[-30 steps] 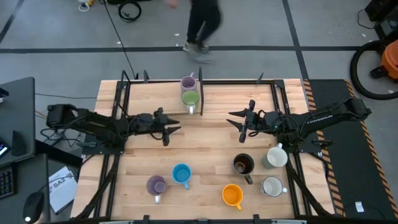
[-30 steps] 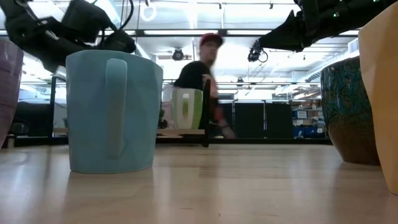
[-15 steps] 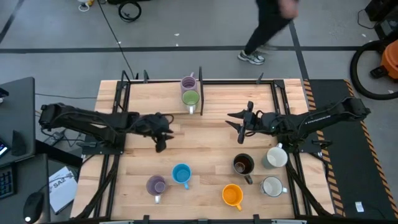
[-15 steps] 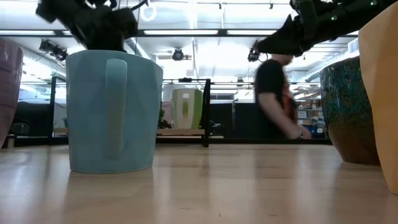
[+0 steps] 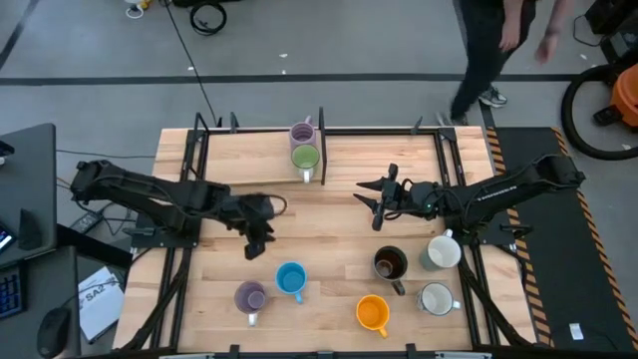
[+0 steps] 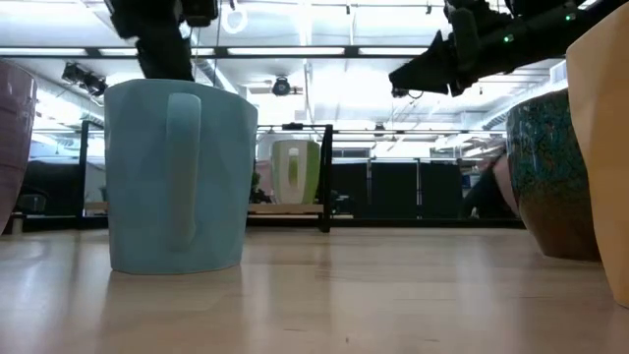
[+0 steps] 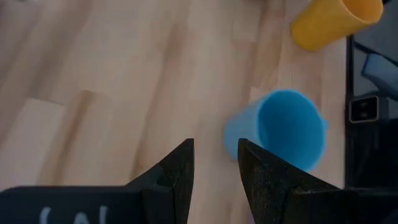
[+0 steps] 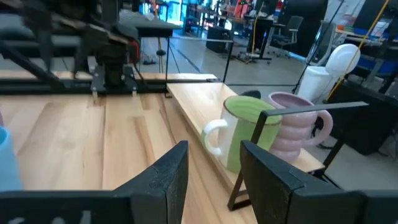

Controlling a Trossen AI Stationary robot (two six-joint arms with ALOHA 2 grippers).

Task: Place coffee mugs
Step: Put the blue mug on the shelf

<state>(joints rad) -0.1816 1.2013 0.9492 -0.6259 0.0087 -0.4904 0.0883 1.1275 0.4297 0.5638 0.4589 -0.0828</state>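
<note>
The left gripper (image 5: 255, 244) hangs with fingers slightly parted and empty over bare table behind the blue mug (image 5: 290, 280), while the right gripper (image 5: 377, 196), likewise parted and empty, faces the green mug (image 5: 305, 159) and lilac mug (image 5: 302, 134) beyond it.

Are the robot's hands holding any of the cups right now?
No. The left gripper hangs part open over bare table behind the blue mug, empty. The right gripper is open and empty too, facing the green mug.

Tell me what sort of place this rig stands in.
Likely a robotics lab or workshop hall: a wooden table framed in black rails, grey taped floor around it, and office chairs beyond the green mug.
</note>
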